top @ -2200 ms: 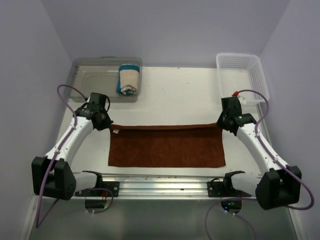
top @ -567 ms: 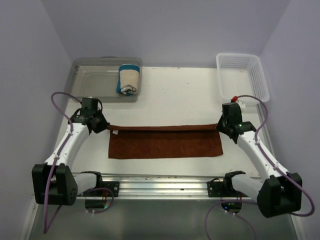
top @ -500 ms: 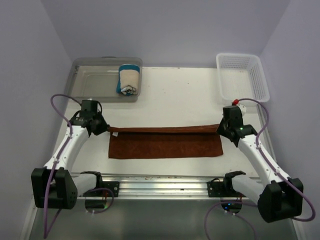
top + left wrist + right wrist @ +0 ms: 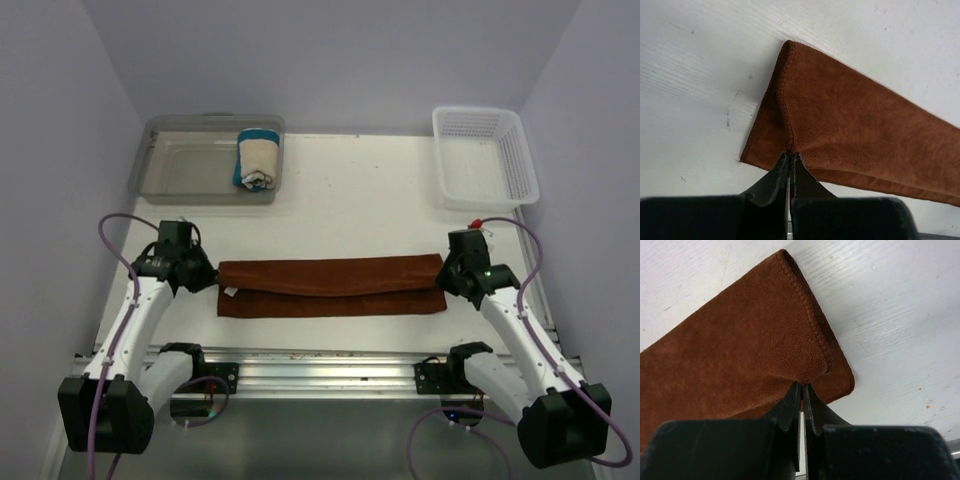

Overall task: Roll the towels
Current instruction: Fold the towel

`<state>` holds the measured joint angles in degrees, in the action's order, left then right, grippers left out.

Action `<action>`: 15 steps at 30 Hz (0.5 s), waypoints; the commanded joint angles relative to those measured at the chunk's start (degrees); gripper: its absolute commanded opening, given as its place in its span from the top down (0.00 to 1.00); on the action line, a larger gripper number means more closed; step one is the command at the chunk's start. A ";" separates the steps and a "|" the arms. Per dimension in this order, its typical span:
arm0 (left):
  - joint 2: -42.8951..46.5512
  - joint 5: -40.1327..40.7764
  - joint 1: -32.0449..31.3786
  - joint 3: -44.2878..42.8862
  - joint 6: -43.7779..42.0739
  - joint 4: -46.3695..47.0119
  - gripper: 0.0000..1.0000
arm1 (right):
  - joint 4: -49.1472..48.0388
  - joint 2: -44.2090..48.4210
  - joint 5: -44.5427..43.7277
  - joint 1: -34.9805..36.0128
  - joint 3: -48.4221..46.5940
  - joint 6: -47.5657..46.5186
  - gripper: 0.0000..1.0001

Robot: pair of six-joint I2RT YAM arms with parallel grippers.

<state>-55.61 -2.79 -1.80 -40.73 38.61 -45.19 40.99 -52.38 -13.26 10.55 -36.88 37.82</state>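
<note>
Judging progress, we count the cream towel (image 4: 258,158) done, rolled inside the clear bin (image 4: 185,165) at 11 o'clock. Our left pincer (image 4: 208,273) and right pincer (image 4: 443,272) clamp the rust-brown towel (image 4: 330,285), folded flat toward 6 o'clock, not yet rolled.

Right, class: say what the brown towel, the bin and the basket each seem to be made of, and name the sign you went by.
Brown towel: soft cloth, perhaps microfibre or terry, with a matte short nap and a stitched hem; it folds limply.
Bin: clear plastic that looks rigid, with see-through walls and a faint sheen.
Basket: white plastic, probably stiff, with moulded open-mesh walls.
</note>
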 commanded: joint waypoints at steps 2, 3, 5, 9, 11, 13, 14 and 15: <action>0.86 -1.00 0.13 1.53 1.38 -3.06 1.00 | 2.60 0.97 2.00 -0.18 0.58 2.17 1.00; 0.95 -0.99 0.22 1.53 1.47 -3.15 1.00 | 2.86 0.88 2.18 -0.26 0.67 2.60 1.00; 1.30 -1.34 0.13 1.79 1.47 -3.15 1.00 | 3.30 1.31 2.79 -0.26 0.85 2.78 1.00; 1.48 -1.43 0.13 1.10 1.38 -4.02 1.00 | 4.36 3.77 2.45 -0.26 0.32 3.31 1.00; 1.47 -1.61 0.13 0.48 1.12 -4.38 1.00 | 5.76 4.74 2.36 -0.26 -0.47 3.75 1.00; 1.47 -1.52 0.22 0.30 1.03 -4.64 1.00 | 6.20 5.62 2.01 -0.26 -0.47 4.71 1.00; 1.47 -1.87 0.13 0.47 1.03 -4.56 1.00 | 6.38 5.71 2.35 -0.18 -0.21 4.98 1.00; 1.56 -2.05 0.13 0.56 0.94 -4.56 1.00 | 6.38 5.54 2.79 -0.17 0.05 5.50 1.00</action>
<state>-54.98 -3.75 -1.78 -39.05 39.44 -48.62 45.52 -47.22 -10.87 10.50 -36.18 41.12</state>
